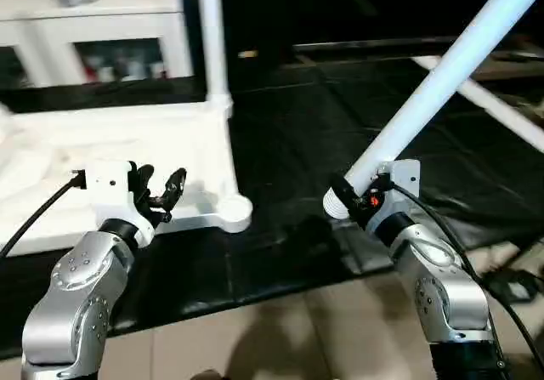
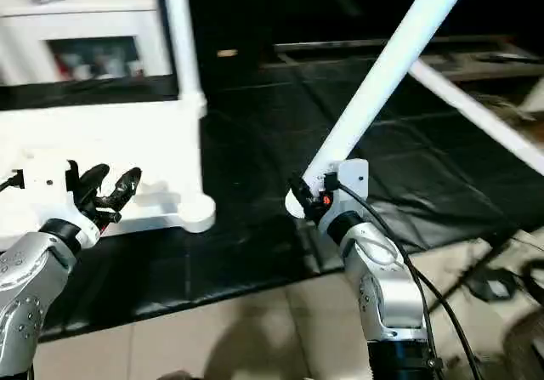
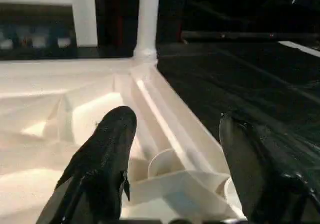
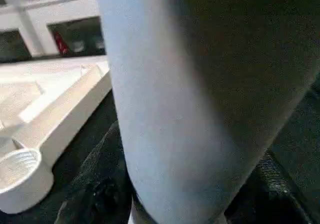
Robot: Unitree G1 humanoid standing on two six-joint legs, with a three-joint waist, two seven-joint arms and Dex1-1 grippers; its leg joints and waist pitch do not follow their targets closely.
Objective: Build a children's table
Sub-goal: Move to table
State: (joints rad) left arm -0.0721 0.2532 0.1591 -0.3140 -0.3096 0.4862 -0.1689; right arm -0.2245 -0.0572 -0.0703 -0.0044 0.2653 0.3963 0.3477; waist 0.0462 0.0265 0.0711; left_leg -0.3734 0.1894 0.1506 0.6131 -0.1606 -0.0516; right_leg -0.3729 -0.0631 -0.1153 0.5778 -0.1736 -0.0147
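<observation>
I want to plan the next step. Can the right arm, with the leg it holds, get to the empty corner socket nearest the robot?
Probably yes. The right gripper grips the leg, and only bare black mat lies between it and the open socket. The left gripper, open, hovers beside that corner, not over it.

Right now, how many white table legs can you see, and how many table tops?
Table legs: 3 (one held by the right gripper, slanting up; one standing in the top's far corner; one lying on the dark mat)
Table tops: 1
Total: 4
</observation>
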